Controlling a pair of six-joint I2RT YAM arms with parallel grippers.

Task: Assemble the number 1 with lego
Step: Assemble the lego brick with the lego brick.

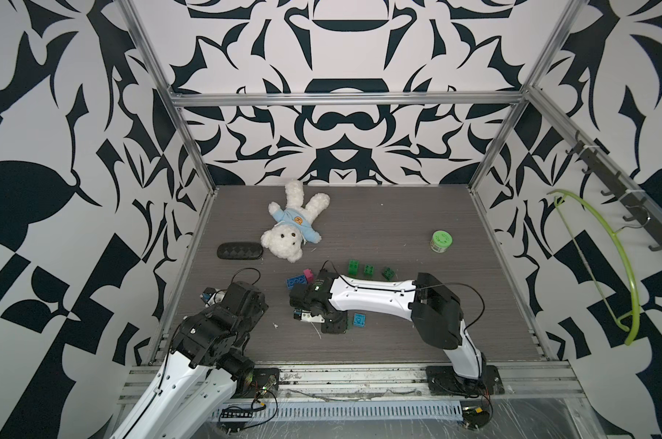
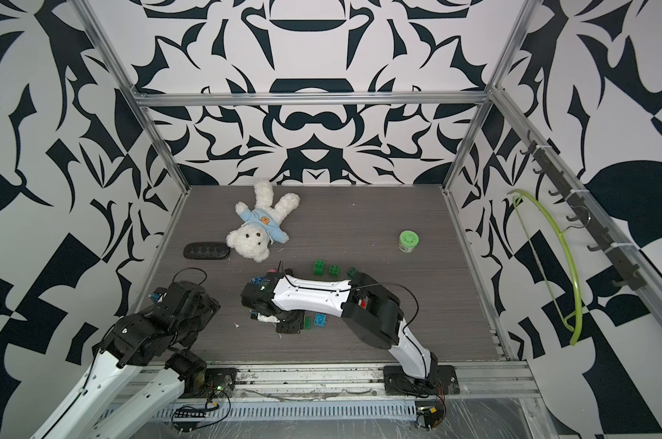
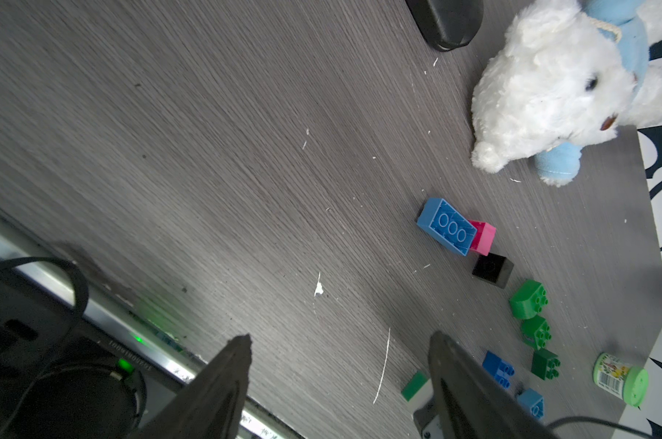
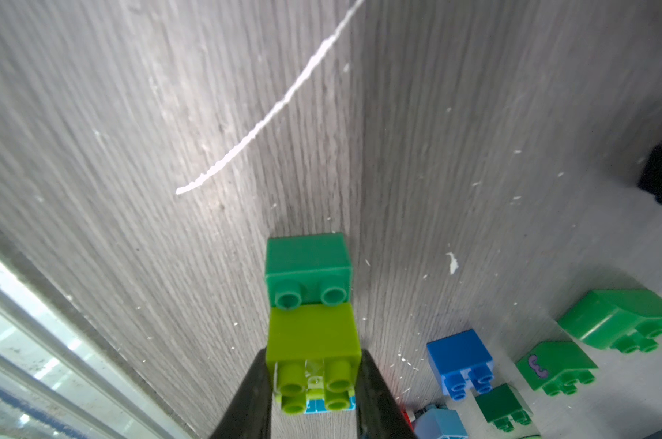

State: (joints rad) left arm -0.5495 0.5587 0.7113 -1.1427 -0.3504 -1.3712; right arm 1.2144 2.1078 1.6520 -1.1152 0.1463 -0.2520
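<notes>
In the right wrist view my right gripper (image 4: 313, 355) is shut on a lime lego brick (image 4: 314, 338), a black finger on each side. A green brick (image 4: 308, 270) is joined to its far end, and a light-blue sliver shows beneath it. The stack lies low over the table, front middle in a top view (image 1: 306, 316). Loose bricks lie beside it: blue (image 4: 459, 361), green (image 4: 555, 365), dark green (image 4: 502, 408). Farther back lie a long blue brick (image 1: 296, 282), a pink one (image 1: 307, 274) and three green ones (image 1: 368, 270). My left gripper (image 3: 341, 349) hangs open and empty at the front left (image 1: 209, 295).
A white teddy bear (image 1: 291, 224) and a black case (image 1: 240, 251) lie at the back left. A green-lidded jar (image 1: 442, 241) stands at the right. A white thread (image 4: 268, 114) lies on the table ahead of the stack. A metal rail (image 1: 322, 380) runs along the front edge.
</notes>
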